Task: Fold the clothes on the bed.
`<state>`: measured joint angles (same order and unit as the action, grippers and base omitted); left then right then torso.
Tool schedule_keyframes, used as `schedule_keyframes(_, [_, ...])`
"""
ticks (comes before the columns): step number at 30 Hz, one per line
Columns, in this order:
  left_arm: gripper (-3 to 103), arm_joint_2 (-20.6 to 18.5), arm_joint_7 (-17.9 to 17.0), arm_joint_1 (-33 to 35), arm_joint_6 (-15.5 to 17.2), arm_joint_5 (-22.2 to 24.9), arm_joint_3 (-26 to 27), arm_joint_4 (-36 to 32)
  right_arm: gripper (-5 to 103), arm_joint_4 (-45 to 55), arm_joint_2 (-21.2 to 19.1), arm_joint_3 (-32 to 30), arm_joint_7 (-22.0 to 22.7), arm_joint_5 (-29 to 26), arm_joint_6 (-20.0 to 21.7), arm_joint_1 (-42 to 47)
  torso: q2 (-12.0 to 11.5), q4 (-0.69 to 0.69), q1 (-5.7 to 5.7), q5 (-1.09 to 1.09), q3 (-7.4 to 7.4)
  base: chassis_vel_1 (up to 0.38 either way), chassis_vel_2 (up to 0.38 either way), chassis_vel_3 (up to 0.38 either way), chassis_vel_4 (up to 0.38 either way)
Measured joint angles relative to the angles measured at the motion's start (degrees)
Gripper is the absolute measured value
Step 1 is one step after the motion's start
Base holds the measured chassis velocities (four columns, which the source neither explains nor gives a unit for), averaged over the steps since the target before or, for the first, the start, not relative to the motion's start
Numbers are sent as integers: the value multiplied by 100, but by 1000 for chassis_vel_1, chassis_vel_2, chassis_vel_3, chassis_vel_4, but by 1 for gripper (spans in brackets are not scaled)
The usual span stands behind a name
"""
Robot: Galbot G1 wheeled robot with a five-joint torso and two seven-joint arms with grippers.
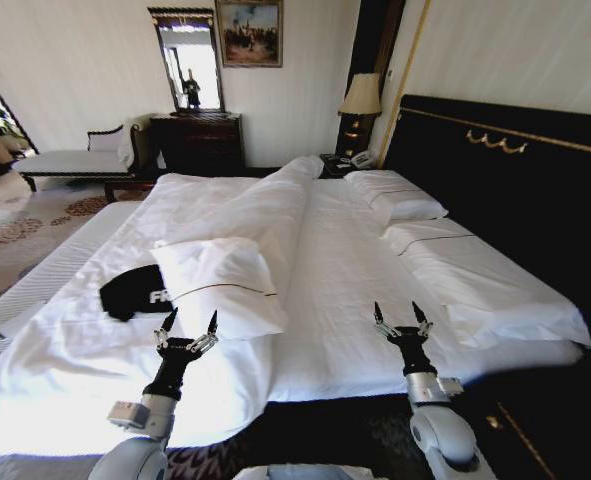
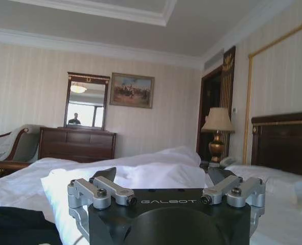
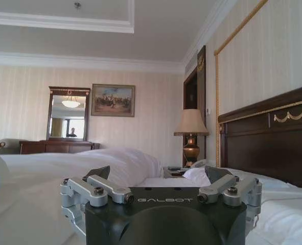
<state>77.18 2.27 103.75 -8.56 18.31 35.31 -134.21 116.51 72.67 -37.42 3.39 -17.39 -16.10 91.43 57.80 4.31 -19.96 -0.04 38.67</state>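
- One black T-shirt point(image 1: 135, 290) sits bunched up on the bed point(image 1: 335, 270), lower left of the head view, right next to a loose pillow point(image 1: 220, 285).
- Two more pillows by the headboard point(image 1: 515, 180).
- Two hands: left hand point(image 1: 186, 329) and right hand point(image 1: 402, 317), both with fingers spread, holding nothing, hovering over the near edge.

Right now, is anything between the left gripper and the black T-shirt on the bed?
Nothing visible blocks it. The left gripper, open, hovers over the bed's near edge; the black T-shirt lies just beyond, to its left. A white pillow sits against the shirt's right side, partly overlapping it.
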Motion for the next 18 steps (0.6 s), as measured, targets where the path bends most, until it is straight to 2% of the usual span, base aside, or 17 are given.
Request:
schedule_keyframes(4, [100,2,60,-22,-110,235,-9,-41,100,73,-66,-86,53,-181,42,-60,0,-1,0,1,0,94,73,-60,-83])
schedule_keyframes(9, [100,13,71,-57,-119,134,-15,40,100,96,-94,-113,68,-223,48,-62,-1,0,0,10,1,-6,-11,8,6])
schedule_keyframes(14, [100,32,29,-66,-87,62,8,81,100,190,-102,-75,70,-246,64,-50,-1,0,-1,7,1,-49,-28,35,17])
schedule_keyframes(18, [100,30,-42,-143,13,301,154,-129,100,305,-269,32,90,-423,143,-30,-1,-1,0,1,1,0,0,0,0])
